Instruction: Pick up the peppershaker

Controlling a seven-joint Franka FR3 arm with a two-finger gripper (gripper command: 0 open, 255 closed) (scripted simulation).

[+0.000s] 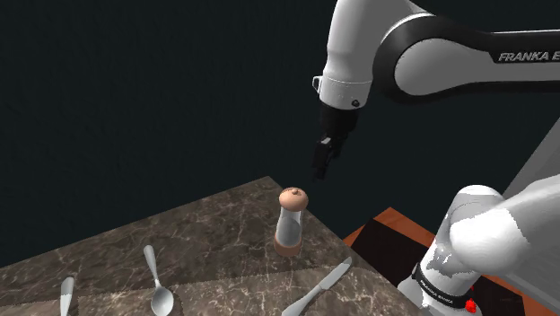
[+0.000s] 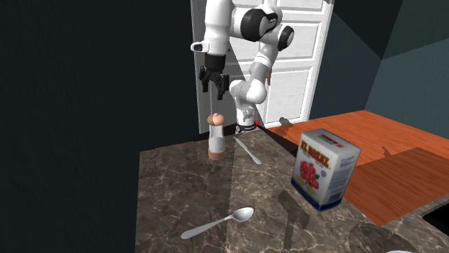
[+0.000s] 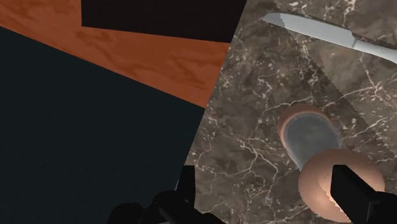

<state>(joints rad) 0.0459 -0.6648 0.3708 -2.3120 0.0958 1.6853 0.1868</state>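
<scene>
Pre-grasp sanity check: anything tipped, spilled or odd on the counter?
Nothing stands out. The pepper shaker stands upright near the counter's corner, the knife and spoons lie flat beside it, and the box shows no spill. The open gripper hangs above the shaker, clear of it.

shoulder view behind arm, second exterior facing it across shared counter, wrist looking down

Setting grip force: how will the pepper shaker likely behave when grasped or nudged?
The pepper shaker is tall on a narrow base, so a sideways nudge would probably tip it. Its rounded cap looks smooth and may slip; the body seems safer. Being round, it could roll off the counter, whose edge is close.
</scene>
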